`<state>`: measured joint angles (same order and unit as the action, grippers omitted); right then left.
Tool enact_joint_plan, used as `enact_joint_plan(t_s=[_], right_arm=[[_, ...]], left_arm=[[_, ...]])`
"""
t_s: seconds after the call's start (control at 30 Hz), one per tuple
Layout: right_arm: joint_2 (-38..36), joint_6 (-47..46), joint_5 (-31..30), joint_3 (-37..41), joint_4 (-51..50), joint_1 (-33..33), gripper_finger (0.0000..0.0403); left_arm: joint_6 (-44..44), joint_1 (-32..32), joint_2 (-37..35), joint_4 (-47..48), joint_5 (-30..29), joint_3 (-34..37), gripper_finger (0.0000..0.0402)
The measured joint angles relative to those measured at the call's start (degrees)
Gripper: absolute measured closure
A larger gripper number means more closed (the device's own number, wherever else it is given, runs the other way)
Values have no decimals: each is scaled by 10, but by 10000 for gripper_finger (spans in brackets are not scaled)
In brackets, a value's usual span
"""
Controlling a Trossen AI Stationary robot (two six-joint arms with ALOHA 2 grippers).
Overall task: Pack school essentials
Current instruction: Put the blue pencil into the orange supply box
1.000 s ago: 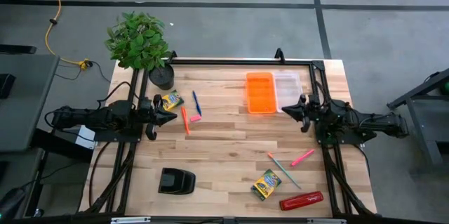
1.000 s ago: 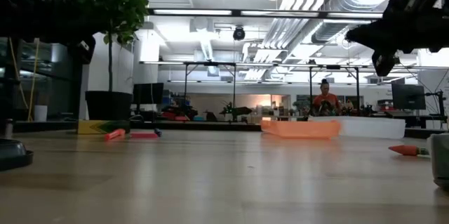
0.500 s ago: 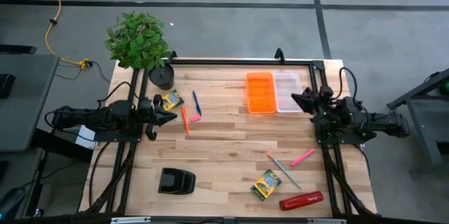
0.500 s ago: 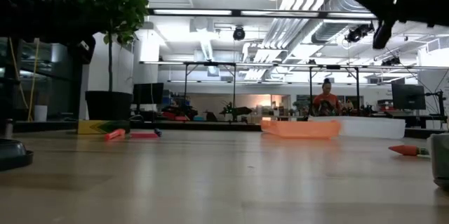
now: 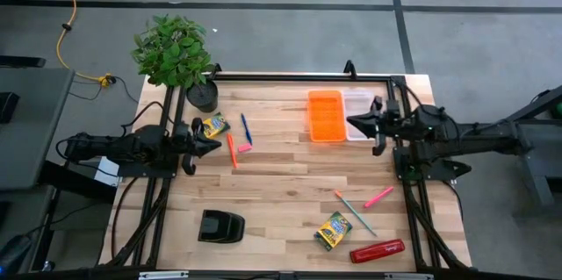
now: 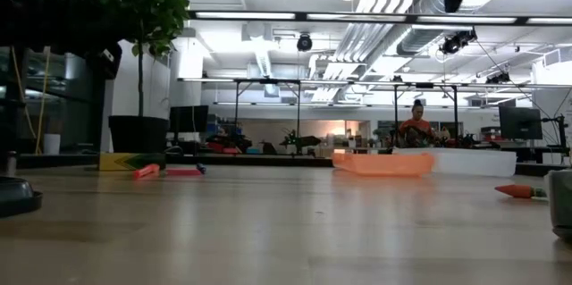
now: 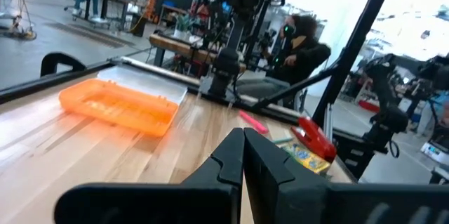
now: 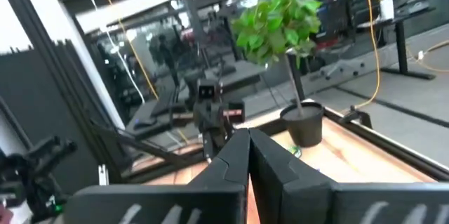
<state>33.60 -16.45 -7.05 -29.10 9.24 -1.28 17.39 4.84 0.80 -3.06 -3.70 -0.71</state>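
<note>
Pale butcher-block planks make up the table (image 5: 281, 183), ringed by grey concrete floor. Take the translucent orange tray (image 5: 325, 115) as the marker: a shallow moulded plastic rectangle, with a clear lid or tray (image 5: 360, 113) of the same shape touching its side.

Right gripper (image 5: 354, 122) hangs high above the table on the clear piece's side of the orange tray, its dark angular fingers pressed together, holding nothing. Left gripper (image 5: 217, 145) waits well across the table from the tray, fingers likewise closed and empty.

Near that left gripper lie a small glossy yellow-green crayon box (image 5: 213, 126), a thin blue pen (image 5: 245, 128), an orange pen (image 5: 232, 150) and a tiny pink eraser (image 5: 244, 148).

Toward the front edge from the tray sit a slim green pencil (image 5: 356, 213), a pink pen (image 5: 379, 197), a second crayon box (image 5: 334, 230) and a shiny red stapler (image 5: 378, 251). A black blocky object (image 5: 219, 226) sits farther along that edge. A leafy potted plant (image 5: 176, 52) stands at the back corner.
</note>
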Motion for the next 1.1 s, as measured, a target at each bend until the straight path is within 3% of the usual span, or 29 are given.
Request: enact_joint_plan(t_s=[0.37, 0.5, 0.87, 1.1], right_arm=[[91, -42, 28, -11, 47, 1, 403], [110, -41, 42, -11, 107, 1, 403], [133, 1, 46, -11, 167, 3, 403], [133, 30, 54, -12, 189, 3, 403]], left_arm=[[87, 0, 5, -120, -47, -22, 401], [50, -1, 54, -51, -25, -105, 401], [-87, -1, 282, 124, 2, -393, 402], [-87, -1, 332, 148, 5, -452, 402]])
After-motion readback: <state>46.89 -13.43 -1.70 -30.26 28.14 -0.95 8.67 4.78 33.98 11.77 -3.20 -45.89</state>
